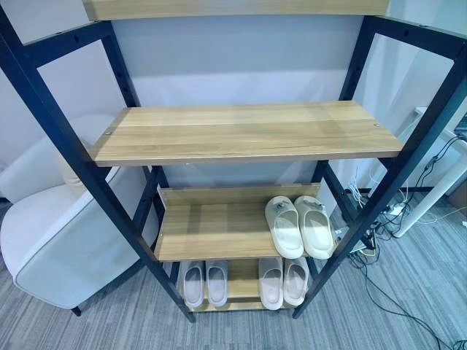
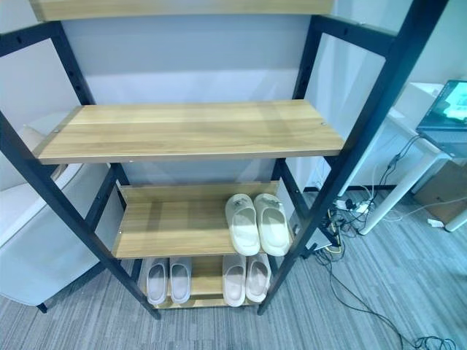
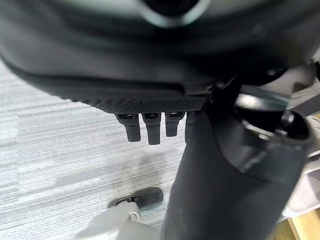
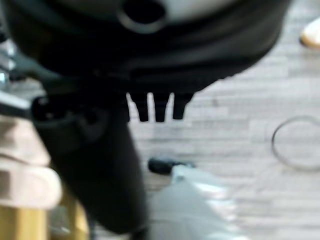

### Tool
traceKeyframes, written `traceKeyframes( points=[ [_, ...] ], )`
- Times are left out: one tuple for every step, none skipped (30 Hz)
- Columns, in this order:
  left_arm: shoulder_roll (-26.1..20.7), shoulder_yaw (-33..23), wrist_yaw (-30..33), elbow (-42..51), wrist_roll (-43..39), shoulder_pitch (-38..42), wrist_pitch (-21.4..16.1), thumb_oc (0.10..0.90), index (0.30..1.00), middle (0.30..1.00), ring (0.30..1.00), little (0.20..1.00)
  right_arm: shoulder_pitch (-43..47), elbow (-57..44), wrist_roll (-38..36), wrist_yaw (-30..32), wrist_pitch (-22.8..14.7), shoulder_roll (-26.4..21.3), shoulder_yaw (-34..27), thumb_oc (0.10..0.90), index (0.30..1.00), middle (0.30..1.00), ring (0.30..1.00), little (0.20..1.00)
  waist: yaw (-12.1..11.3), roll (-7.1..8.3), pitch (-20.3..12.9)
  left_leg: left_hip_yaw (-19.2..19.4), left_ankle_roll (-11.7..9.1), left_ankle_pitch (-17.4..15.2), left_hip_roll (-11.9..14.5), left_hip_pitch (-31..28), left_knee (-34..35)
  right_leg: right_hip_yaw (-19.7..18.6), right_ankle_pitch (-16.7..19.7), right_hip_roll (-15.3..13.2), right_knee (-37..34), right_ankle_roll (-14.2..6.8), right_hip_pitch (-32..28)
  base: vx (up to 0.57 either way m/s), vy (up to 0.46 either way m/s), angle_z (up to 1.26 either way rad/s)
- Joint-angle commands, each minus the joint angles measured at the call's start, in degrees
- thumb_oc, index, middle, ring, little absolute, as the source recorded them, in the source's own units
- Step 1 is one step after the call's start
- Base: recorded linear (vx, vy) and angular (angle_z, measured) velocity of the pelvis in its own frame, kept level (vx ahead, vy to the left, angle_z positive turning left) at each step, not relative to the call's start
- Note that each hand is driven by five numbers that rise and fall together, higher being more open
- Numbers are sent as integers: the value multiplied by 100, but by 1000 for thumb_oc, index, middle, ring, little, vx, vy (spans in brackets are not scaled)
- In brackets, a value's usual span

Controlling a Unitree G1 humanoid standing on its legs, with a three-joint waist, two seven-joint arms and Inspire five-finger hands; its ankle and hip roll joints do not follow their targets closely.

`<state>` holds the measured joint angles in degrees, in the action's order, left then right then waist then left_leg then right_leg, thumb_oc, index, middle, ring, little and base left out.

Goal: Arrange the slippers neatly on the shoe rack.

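1. We look down on a shoe rack [image 1: 241, 131] with a black metal frame and wooden shelves; it stands on grey carpet [image 1: 408, 306] against a pale wall.
2. To the rack's left we see a white armchair [image 1: 51, 233] just beside the frame.
3. To the rack's right stands a white desk [image 2: 408, 168], with a tangle of cables [image 2: 343, 211] on the floor by its foot.
4. The upper wooden shelf [image 1: 248, 130] carries nothing.
5. On the middle shelf [image 1: 211, 230] a pair of cream slippers [image 1: 300, 226] lies side by side at the right end, toes toward the wall.
6. On the bottom shelf a pair of beige slippers [image 1: 283, 281] sits at the right, directly under the cream pair.
7. A smaller pair of pale grey slippers [image 1: 205, 283] sits at the left of the same bottom shelf, apart from the beige pair.
8. Our left hand [image 3: 150, 127] hangs over the carpet with fingers loosely extended and holds nothing.
9. Our right hand [image 4: 157, 107] likewise hangs over the carpet, fingers relaxed and empty.
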<state>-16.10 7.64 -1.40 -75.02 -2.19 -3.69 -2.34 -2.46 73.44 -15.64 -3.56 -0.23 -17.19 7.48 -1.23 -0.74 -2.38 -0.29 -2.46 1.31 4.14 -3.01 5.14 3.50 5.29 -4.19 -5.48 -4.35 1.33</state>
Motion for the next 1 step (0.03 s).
traceKeyframes(
  points=[
    [-226, -215, 254, -157, 5, 367, -173, 800, 900, 900, 900, 900, 309, 66, -257, 3, -271, 213, 132, 800, 900, 900, 900, 900, -26, 356, -6, -74, -62, -156, -221, 192, -14, 397, -466, -124, 48, -288, -191, 0, 0, 0]
  ],
)
